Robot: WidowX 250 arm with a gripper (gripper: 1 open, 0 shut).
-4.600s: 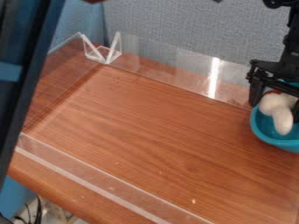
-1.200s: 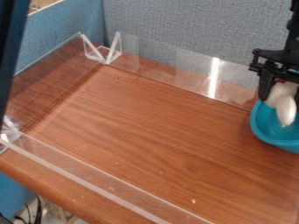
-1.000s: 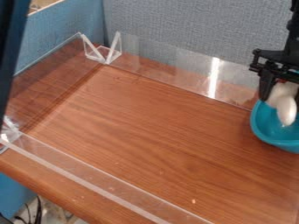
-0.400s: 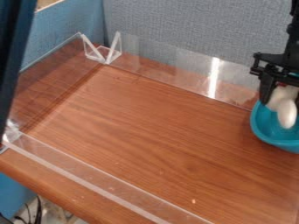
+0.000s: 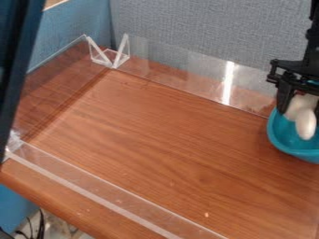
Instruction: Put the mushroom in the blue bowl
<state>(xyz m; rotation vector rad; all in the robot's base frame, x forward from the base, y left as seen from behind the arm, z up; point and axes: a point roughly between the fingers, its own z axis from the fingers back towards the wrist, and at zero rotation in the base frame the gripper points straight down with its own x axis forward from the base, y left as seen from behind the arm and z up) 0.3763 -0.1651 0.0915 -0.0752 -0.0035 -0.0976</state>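
At the right edge of the camera view, my black gripper point(image 5: 297, 99) hangs straight down over the blue bowl point(image 5: 286, 142). The cream-white mushroom point(image 5: 303, 118) sits between its fingers, with the gripper shut on it. The mushroom's lower end reaches down inside the bowl's rim; whether it touches the bowl's floor cannot be told. The frame edge cuts off the right part of the bowl and of the gripper.
The bowl stands on a wooden table top point(image 5: 149, 140) fenced by low clear acrylic walls point(image 5: 187, 65). A small clear bracket point(image 5: 107, 51) stands at the back left corner. A dark blue bar point(image 5: 28, 65) crosses the left foreground, and a blue-grey panel is behind.
The gripper and mushroom have stayed almost still over the bowl, shifting only slightly right. The dark bar at the left has moved a little.
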